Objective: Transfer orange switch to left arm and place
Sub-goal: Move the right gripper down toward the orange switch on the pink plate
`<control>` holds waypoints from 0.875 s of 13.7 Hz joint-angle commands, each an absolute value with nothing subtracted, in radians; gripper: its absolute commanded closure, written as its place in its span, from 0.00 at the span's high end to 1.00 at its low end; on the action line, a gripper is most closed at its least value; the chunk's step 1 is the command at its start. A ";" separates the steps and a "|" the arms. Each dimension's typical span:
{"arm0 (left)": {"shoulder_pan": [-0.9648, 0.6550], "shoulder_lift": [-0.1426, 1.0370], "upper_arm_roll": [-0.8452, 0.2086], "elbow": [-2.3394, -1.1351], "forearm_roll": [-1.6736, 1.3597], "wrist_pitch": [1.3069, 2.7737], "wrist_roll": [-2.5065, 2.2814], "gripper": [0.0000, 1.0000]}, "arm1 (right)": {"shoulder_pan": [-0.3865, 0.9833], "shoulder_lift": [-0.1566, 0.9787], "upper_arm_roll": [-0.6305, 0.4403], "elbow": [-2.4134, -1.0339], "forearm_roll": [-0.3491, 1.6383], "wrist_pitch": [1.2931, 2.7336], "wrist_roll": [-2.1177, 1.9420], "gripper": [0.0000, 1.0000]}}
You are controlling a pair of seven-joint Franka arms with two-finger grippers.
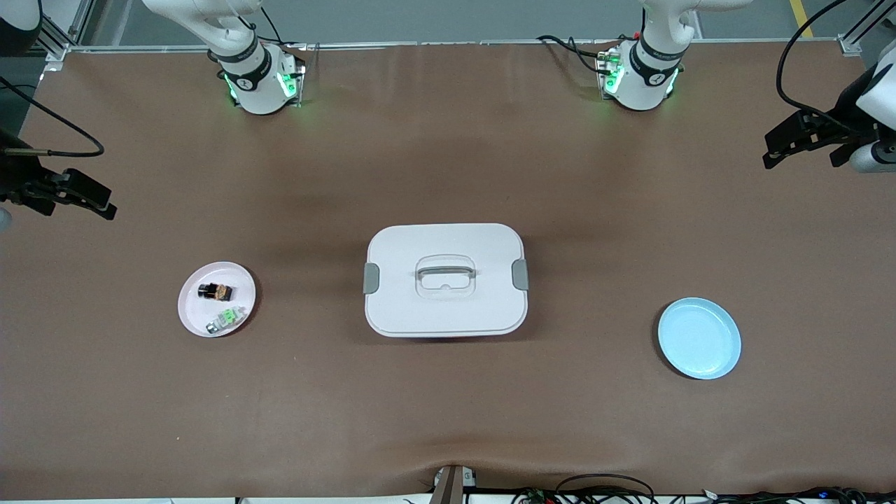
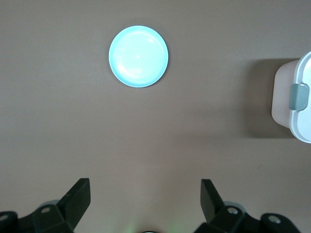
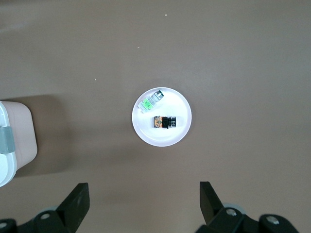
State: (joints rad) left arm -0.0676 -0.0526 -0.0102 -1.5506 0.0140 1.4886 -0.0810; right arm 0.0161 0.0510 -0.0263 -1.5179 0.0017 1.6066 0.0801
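Front view: the orange switch (image 1: 215, 290) lies on the pink plate (image 1: 192, 308) at the box's (image 1: 445, 280) nine o'clock — the right arm's end. Right wrist view: the right gripper (image 3: 145, 201), jaws wide and empty, hangs over bare table; the switch's long axis runs across the gap. Left wrist view: the left gripper (image 2: 146, 199) — equally wide, empty — waits.

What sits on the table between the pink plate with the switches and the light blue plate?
The large white lidded box with grey latches stands between the pink plate and the empty blue plate, as the front view shows.
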 commanded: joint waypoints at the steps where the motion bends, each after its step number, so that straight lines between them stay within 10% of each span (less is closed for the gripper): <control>1: -0.064 -0.055 -0.018 -1.540 0.029 1.471 -0.083 1.00 | 0.005 0.018 -0.025 -1.551 0.018 1.615 0.080 1.00; 12: -0.063 -0.031 -0.017 -1.511 0.017 1.471 -0.083 1.00 | 0.005 0.015 -0.025 -1.557 0.018 1.617 0.078 1.00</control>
